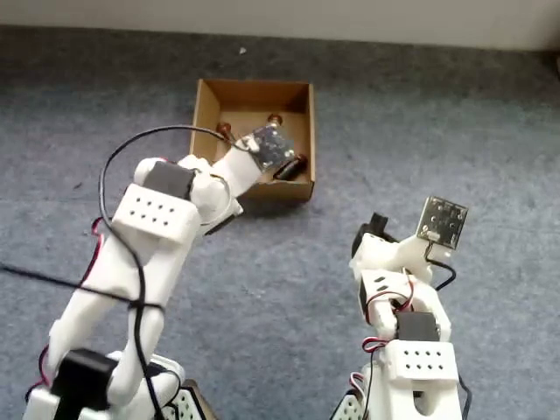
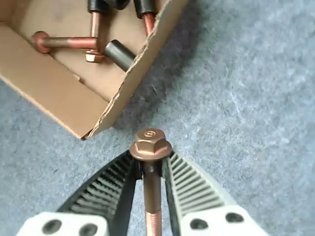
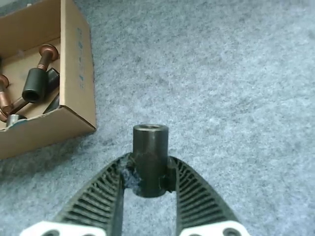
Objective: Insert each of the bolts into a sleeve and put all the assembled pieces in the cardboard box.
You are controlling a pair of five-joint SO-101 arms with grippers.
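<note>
Looking down on grey carpet point(image 1: 455, 114) in the high view, with the cardboard box point(image 1: 254, 86) at upper centre holding a few assembled pieces point(image 1: 291, 166); losing most of the left pincer beneath the left arm point(image 1: 157, 210). Finding, in the left wrist view, the left gripper point(image 2: 150, 160) pinching a copper bolt point(image 2: 151, 145) just under its head at lower centre, shank running back between the fingers point(image 2: 113, 182), so probably needing turning before mating; cutting off the thread tip at the bottom edge. Finding, in the right wrist view, the right gripper point(image 3: 149, 169) clamping a dark sleeve point(image 3: 150, 147) at centre, bore facing outward, likely presenting it for the bolt; leaving its lower end in sight.
</note>
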